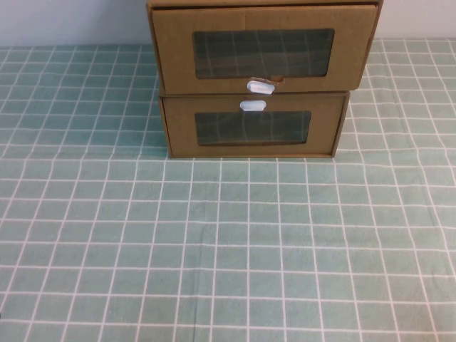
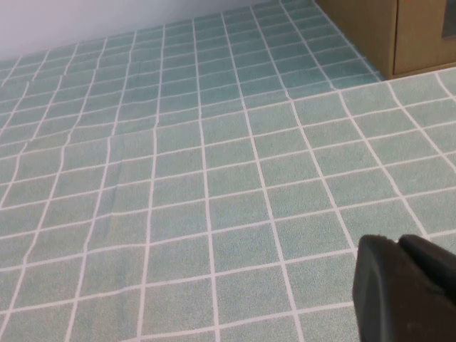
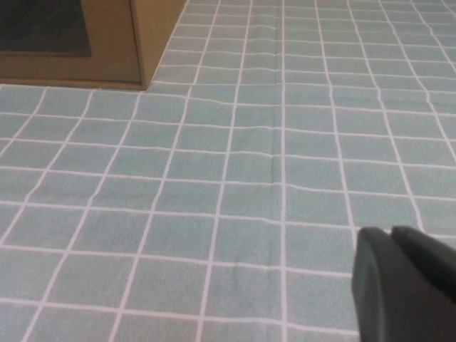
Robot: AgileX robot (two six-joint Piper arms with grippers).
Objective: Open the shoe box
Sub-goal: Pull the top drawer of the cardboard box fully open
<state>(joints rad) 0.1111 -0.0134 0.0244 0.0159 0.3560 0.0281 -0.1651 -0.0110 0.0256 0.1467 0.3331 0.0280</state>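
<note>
Two brown cardboard shoe boxes are stacked at the back of the table. The upper box [image 1: 263, 50] and the lower box [image 1: 253, 128] each have a dark window and a white pull tab [image 1: 261, 87] [image 1: 252, 106]. Both drawer fronts look pushed in. Neither arm appears in the high view. My left gripper [image 2: 397, 246] hangs over the cloth, shut and empty, with a box corner [image 2: 385, 32] far off. The right gripper [image 3: 390, 235] is also shut on nothing, well away from the lower box [image 3: 107, 43].
A green tablecloth [image 1: 228, 242] with a white grid covers the whole table. A pale wall [image 1: 71, 21] runs behind the boxes. Slight creases show in the cloth [image 3: 278, 164] in the right wrist view.
</note>
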